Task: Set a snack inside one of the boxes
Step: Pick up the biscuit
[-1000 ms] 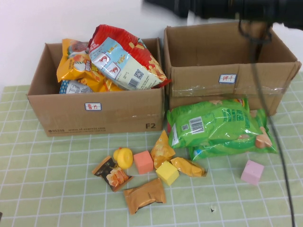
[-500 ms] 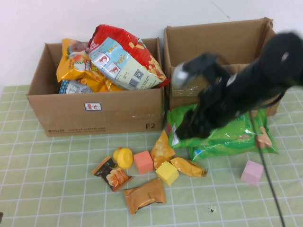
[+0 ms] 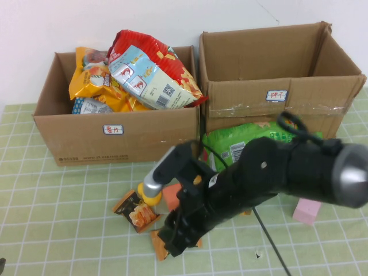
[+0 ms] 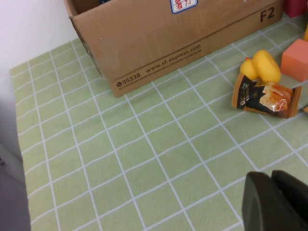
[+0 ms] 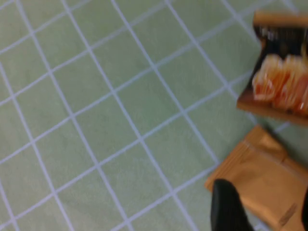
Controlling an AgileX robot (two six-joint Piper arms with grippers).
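Brown snack packet (image 5: 262, 185) — right pincer (image 5: 262, 209) (open, empty) has swung down over it; left pincer (image 4: 276, 202) shut, parked.

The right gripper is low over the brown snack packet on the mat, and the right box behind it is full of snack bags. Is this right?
Not quite. In the high view the right box is empty; the left box holds the snack bags. The right gripper is indeed low over the brown snack packet, fingers open.

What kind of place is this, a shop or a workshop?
Probably a robot test bench: labelled cardboard boxes, snack packets and toy blocks on a green grid mat, right claw over a brown packet.
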